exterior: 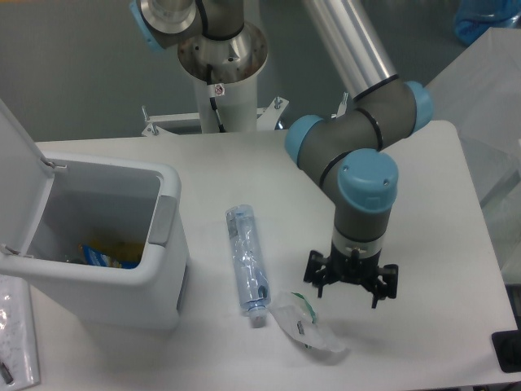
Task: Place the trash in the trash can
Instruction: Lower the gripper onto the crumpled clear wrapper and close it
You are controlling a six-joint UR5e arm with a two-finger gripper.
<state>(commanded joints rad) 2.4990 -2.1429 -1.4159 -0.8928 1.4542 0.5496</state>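
A clear bluish bottle (pixel 247 270) lies flat on the bench, white cap nearest the camera. Just beside the cap lies a crumpled wrapper (pixel 307 322). The white trash can (pixel 110 244) stands open, lid up.

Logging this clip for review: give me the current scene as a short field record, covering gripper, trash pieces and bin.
gripper: open, empty, above the table just right of the wrapper
bottle: lying on the table, untouched
wrapper: on the table by the bottle's cap end
trash can: lid open, some items already inside
task status: neither piece binned yet
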